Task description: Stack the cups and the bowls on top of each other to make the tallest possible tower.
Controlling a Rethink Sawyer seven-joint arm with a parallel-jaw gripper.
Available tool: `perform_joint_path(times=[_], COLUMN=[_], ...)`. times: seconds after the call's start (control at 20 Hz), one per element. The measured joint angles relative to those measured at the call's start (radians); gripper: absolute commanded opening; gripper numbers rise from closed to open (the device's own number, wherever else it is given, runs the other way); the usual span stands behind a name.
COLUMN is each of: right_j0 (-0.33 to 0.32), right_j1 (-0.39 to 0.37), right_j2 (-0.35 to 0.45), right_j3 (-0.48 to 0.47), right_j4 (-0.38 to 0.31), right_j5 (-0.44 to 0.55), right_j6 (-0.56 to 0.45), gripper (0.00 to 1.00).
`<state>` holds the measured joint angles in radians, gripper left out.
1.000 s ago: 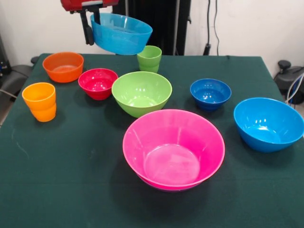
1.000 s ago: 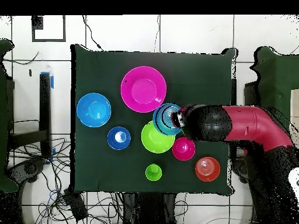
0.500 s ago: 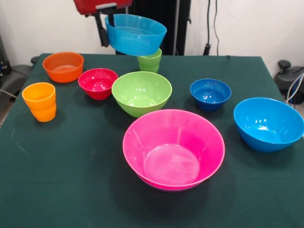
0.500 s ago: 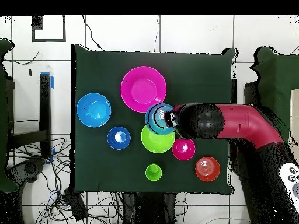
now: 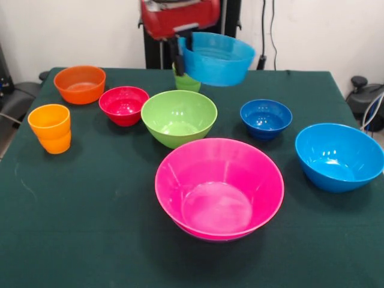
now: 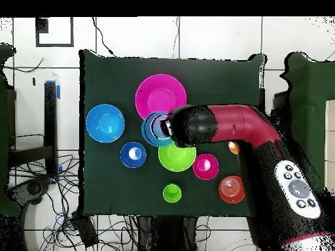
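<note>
Carried sideways since the earlier frame, the light-blue bowl (image 5: 217, 58) hung in the air above the gap between the lime green and pink bowls, and the gripper (image 5: 182, 49) clamped its rim. From overhead, it was beside the pink bowl (image 6: 161, 98) — not yet over it, so stacking probably came next.

I work in a lab: loose cables (image 6: 46, 189) on tiled floor (image 6: 216, 36), my table (image 5: 90, 228) draped in green cloth.
</note>
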<state>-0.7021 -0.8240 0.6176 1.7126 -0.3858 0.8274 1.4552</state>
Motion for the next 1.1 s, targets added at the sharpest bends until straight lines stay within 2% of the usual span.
perform_joint_path(times=[0.35,0.85,1.1], right_j0=[0.120,0.177,0.195], right_j1=[0.087,0.176,0.238], right_j2=[-0.009,-0.039,-0.054], right_j3=[-0.119,-0.272,-0.390], right_j4=[0.024,0.047,0.048], right_j5=[0.000,0.030,0.099], right_j6=[0.046,0.052,0.052], gripper=[0.00,0.00,0.00])
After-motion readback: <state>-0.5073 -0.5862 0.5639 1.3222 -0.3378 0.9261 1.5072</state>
